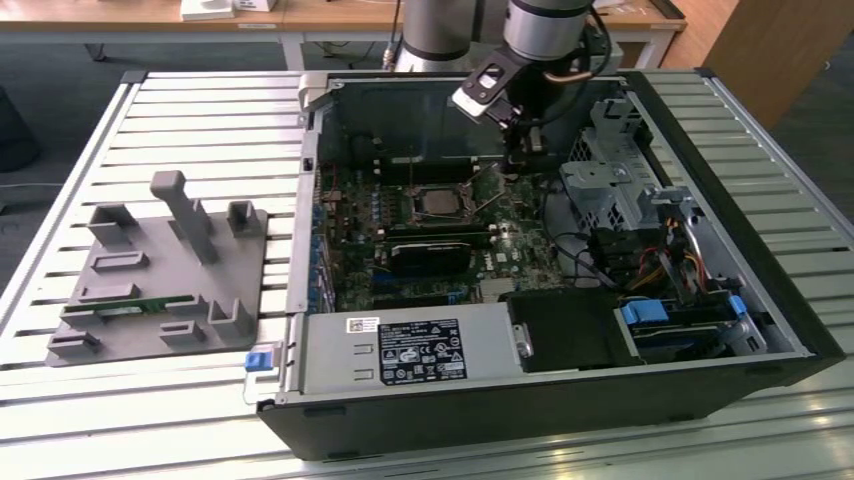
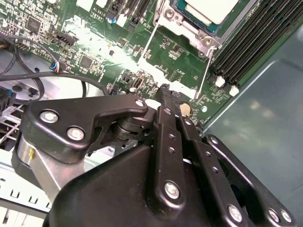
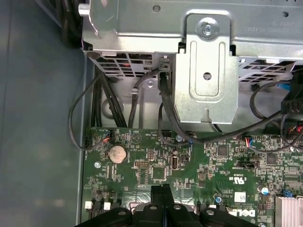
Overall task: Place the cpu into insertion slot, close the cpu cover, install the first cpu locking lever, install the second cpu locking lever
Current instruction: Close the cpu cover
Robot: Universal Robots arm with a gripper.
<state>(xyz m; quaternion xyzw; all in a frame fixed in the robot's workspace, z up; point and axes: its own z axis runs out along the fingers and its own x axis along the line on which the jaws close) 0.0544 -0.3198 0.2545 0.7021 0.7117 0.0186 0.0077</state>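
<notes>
The cpu (image 2: 208,7) shows its pale metal face in the insertion slot (image 1: 437,203) on the green board. A silver frame, the cpu cover (image 2: 189,26), lies around it. Two thin wire levers (image 2: 206,71) slant up beside the socket; one lever (image 1: 491,203) also shows in the exterior view. My gripper (image 1: 523,165) hangs over the board a little to the exterior view's right of the socket. Its black fingertips (image 3: 163,191) are pressed together with nothing between them. In the second wrist view the gripper (image 2: 165,90) stands between the levers' free ends.
The open computer case (image 1: 747,330) lies on a slatted table. It holds a black graphics card (image 1: 434,250), a metal drive cage (image 3: 206,71) with loose cables, and a labelled power supply (image 1: 414,350). A grey fixture plate (image 1: 160,270) stands at the exterior view's left.
</notes>
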